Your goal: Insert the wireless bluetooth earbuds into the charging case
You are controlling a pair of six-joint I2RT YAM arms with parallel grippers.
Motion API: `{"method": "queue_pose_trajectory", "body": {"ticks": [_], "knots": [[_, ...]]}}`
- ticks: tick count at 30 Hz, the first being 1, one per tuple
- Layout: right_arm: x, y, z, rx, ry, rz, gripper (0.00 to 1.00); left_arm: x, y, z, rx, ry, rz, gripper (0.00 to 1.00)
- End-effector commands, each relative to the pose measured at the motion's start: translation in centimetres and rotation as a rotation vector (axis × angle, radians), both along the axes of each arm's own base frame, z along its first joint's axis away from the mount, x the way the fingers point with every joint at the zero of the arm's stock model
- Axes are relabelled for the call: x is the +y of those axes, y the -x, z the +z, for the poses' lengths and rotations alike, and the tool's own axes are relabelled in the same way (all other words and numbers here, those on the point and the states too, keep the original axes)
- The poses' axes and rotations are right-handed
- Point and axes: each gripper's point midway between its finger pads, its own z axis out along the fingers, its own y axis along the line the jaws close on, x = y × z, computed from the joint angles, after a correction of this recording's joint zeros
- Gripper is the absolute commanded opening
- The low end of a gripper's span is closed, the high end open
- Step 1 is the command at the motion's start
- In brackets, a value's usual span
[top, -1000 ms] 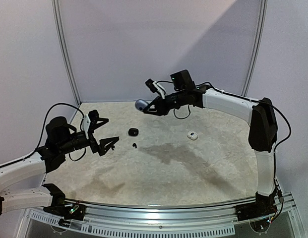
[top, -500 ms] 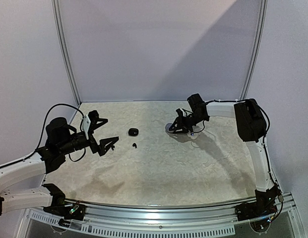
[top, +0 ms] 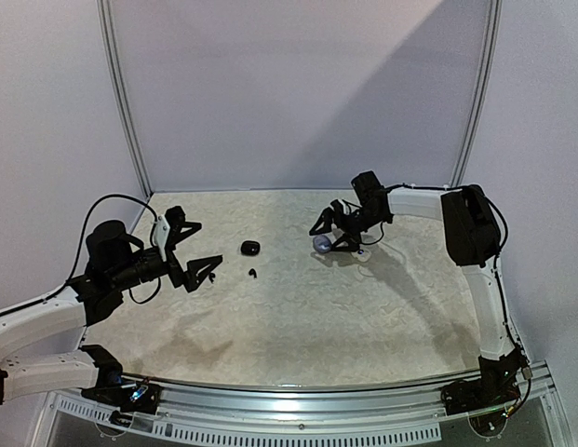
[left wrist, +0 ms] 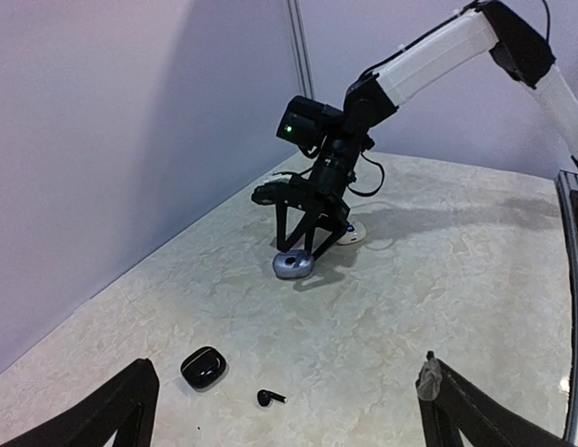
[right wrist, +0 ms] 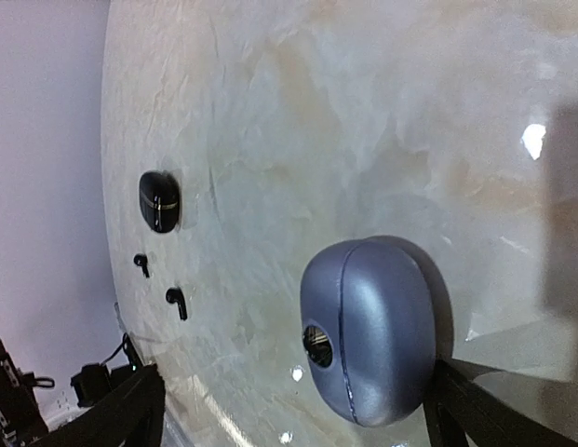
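A closed blue-grey charging case [top: 321, 245] lies on the marble table right of centre. My right gripper [top: 324, 237] stands open over it, one finger on each side. In the right wrist view the blue-grey charging case [right wrist: 372, 326] sits close to the right finger [right wrist: 479, 414] and far from the left one. A black earbud [top: 253, 273] lies beside a closed black case [top: 249, 248] left of centre. The right wrist view shows two black earbuds, one [right wrist: 177, 302] larger than the other [right wrist: 141, 264]. My left gripper [top: 191, 249] hovers open and empty left of the black case.
A white case [top: 362, 254] lies just behind the right gripper, partly hidden by it. Grey walls with metal corner posts close the table at the back and sides. The arm bases sit on the rail at the near edge.
The right arm swung from the back middle down to the table right of centre, carrying the blue-grey case. Its jaws have opened and the case now rests on the table. The left arm is unmoved.
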Motion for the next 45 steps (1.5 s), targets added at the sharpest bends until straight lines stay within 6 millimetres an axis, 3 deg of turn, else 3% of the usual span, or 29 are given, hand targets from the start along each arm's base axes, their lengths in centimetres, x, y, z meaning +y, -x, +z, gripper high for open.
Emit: {"method": "queue_pose_trajectory", "body": {"ticks": [1,8,13,15,21,22,25,29,33,36,40,45], "knots": [[-0.9,-0.9,1.8,-0.060,0.059,-0.022,0.99,0.3,-0.7,-0.2,0.042,0.018,0.054,0.99],[-2.8,-2.2,8.5,-0.275,0.184,-0.061,0.99,2.5,-3.8,-1.9,0.194,0.018,0.267,0.99],[-3.8,-1.6,12.7,-0.569,0.360,0.016,0.99,1.2,-3.8,-3.6,0.342,-0.088,0.175,0.99],[-4.0,-1.2,13.9,-0.668,0.418,0.060,0.99,0.9,-3.4,-5.3,0.411,-0.202,0.119,0.99],[-4.4,-0.1,15.0,-0.763,0.457,0.131,0.99,1.0,-3.9,-6.8,0.532,-0.615,-0.081,0.99],[-4.4,0.1,15.1,-0.778,0.458,0.146,0.99,0.9,-4.8,-5.5,0.531,-0.683,-0.112,0.99],[-4.4,0.5,15.3,-0.798,0.455,0.160,0.99,1.6,-6.3,-5.8,0.672,-0.896,-0.194,0.99],[-4.2,1.2,16.0,-0.837,0.431,0.191,0.99,1.5,-9.5,-10.0,0.965,-1.061,-0.208,0.99],[-4.1,1.7,16.2,-0.829,0.428,0.186,0.99,-1.2,-15.0,-12.6,0.973,-0.944,-0.041,0.99],[-3.8,2.2,16.1,-0.823,0.427,0.192,0.99,-2.6,-17.9,-14.3,0.942,-0.823,0.095,0.99],[-3.5,2.4,16.1,-0.798,0.422,0.168,0.99,-2.5,-19.8,-16.6,0.988,-0.703,0.303,0.99],[-3.1,2.2,16.2,-0.788,0.423,0.153,0.99,-3.1,-20.3,-18.5,1.061,-0.544,0.429,0.99]]}}
